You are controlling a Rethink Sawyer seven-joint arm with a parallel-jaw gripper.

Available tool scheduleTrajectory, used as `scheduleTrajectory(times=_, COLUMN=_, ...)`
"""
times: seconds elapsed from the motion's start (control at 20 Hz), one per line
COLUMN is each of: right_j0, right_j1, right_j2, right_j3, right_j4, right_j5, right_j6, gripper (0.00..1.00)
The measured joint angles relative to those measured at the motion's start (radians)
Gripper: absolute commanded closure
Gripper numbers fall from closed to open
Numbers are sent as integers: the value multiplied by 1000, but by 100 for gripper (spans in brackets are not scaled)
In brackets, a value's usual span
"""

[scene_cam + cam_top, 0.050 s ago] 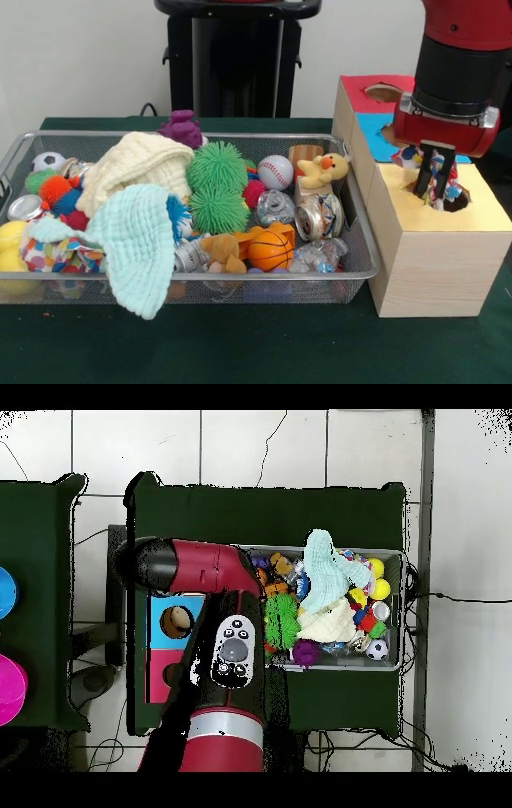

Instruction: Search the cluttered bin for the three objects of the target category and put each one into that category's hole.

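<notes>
One colourful cloth (438, 178) is going into the yellow hole (453, 200) of the box (436, 256), pinched in the hand (433, 188) right at the opening. How many went in before, I cannot tell. Other cloths lie in the bin (352, 276). From overhead the arm hides the hole; only the front shows the grip.

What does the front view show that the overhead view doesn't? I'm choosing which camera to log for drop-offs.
Only the front view shows the gripper at the hole in the yellow box top, its fingers around a multicoloured cloth item. Only the overhead view shows the hole in the blue top clear of the arm, which there covers the yellow top and the gripper. Both show the wire bin and the mint cloth.
</notes>
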Motion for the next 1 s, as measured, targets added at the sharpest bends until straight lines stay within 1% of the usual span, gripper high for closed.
scheduleTrajectory(times=0.45, right_j0=-1, right_j1=-21, right_j2=-24, right_j3=-10, right_j4=-4, right_j5=0, right_j6=0, gripper=100)
scheduleTrajectory(times=1.0, right_j0=-22, right_j1=-26, right_j2=-25, right_j3=-62, right_j4=-2, right_j5=0, right_j6=0, gripper=100)
